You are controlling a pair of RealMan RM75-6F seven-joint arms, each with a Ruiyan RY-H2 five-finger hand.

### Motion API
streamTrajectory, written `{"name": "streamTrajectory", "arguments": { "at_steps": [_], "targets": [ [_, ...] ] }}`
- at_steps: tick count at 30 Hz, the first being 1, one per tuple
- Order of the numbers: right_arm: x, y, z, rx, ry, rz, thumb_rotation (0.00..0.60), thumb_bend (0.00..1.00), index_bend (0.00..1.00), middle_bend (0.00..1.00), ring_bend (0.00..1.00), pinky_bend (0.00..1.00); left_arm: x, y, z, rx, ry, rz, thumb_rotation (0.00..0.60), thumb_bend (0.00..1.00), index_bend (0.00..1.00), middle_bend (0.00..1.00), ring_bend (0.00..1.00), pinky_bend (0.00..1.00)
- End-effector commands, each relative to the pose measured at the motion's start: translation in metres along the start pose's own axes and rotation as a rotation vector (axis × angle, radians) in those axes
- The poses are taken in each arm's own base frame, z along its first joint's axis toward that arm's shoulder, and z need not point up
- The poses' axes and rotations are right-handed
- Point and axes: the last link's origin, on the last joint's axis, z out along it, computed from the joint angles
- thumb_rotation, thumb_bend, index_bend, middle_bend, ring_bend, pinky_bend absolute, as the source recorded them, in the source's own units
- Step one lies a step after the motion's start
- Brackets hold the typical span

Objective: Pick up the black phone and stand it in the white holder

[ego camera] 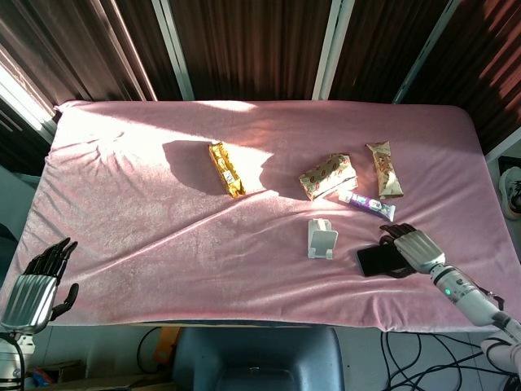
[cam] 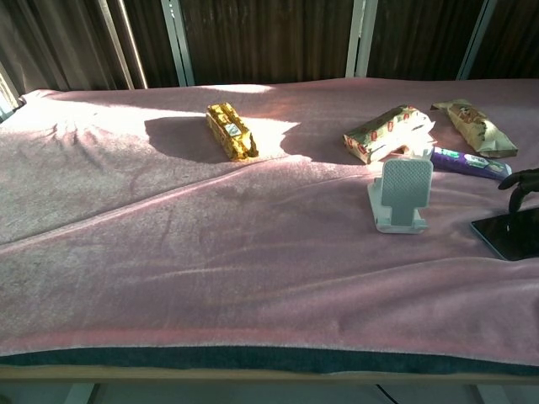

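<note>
Right hand (ego camera: 417, 247) palm-down w/ fingers over black phone (ego camera: 375, 261).

Low sun from the right, hard long shadows, bright patches, sharp focus

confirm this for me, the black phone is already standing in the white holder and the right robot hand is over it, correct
Not quite. The black phone is not in the white holder; it lies flat on the pink cloth to the holder's right, as the head view shows. The right robot hand is over it, as you said.
</note>
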Motion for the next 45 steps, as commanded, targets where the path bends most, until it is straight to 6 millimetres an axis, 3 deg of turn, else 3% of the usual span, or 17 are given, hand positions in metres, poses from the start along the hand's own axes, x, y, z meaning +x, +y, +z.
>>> {"name": "streamTrajectory", "arguments": {
  "at_steps": [1,13,25,33,45],
  "targets": [
    [-0.002,0.000,-0.004,0.002,-0.006,-0.008,0.600,0.33,0.45,0.23,0.20,0.28,0.000,0.000,0.000,-0.003,-0.001,0.000,0.600,0.43,0.00,0.05,0.10,0.22],
    [-0.005,-0.003,-0.004,-0.003,-0.013,-0.019,0.600,0.33,0.45,0.23,0.20,0.29,0.001,0.000,-0.002,-0.006,0.004,-0.002,0.600,0.43,0.00,0.05,0.10,0.22],
    [-0.003,-0.008,-0.010,0.023,0.017,-0.040,0.600,0.33,0.78,0.58,0.45,0.33,0.002,0.000,-0.003,-0.011,0.010,-0.008,0.600,0.43,0.00,0.05,0.10,0.23],
    [0.001,-0.012,-0.012,0.033,0.040,-0.050,0.600,0.33,0.83,0.62,0.48,0.34,0.003,-0.001,-0.005,-0.013,0.017,-0.013,0.600,0.43,0.00,0.05,0.10,0.23],
    [0.025,-0.019,-0.014,0.058,0.172,-0.114,0.600,0.33,0.90,0.67,0.53,0.39,0.004,-0.002,-0.004,-0.012,0.019,-0.017,0.600,0.43,0.00,0.05,0.10,0.23]
  ]
}}
